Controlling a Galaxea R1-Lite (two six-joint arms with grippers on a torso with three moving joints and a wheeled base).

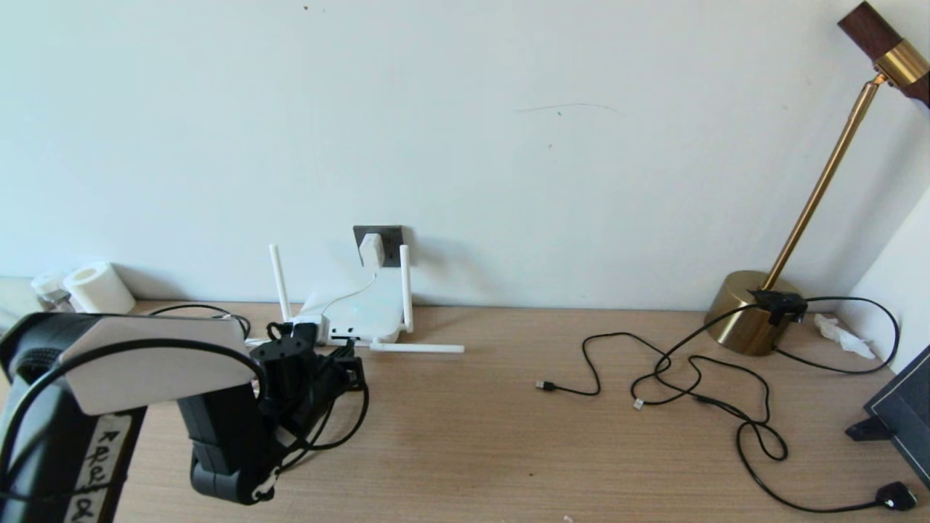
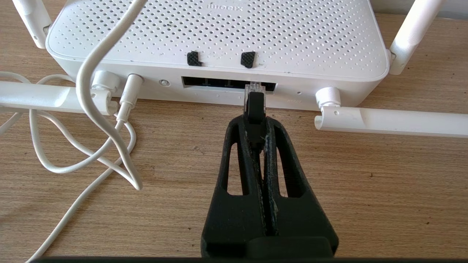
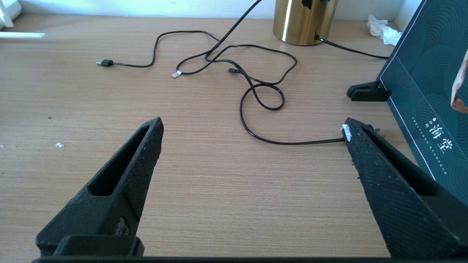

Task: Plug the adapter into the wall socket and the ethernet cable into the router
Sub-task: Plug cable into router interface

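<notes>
The white router (image 1: 363, 309) lies flat on the desk against the wall, its dark port slots (image 2: 215, 83) facing my left gripper (image 2: 255, 122). That gripper is shut on the black boot of the ethernet cable (image 2: 254, 104). The cable's clear tip (image 2: 253, 88) is at the mouth of the rightmost port; I cannot tell how deep it sits. The white adapter (image 1: 371, 249) is seated in the dark grey wall socket (image 1: 392, 236), and its thin white cord (image 2: 91, 109) runs to the router. My right gripper (image 3: 252, 126) hangs open over bare desk, holding nothing.
Router antennas lie flat on either side of the ports (image 2: 391, 122). Thin black cables (image 1: 690, 378) sprawl across the right of the desk, ending in a black plug (image 1: 897, 496). A brass lamp base (image 1: 748, 312), a dark board (image 1: 908, 414) and a paper roll (image 1: 98, 288) stand at the edges.
</notes>
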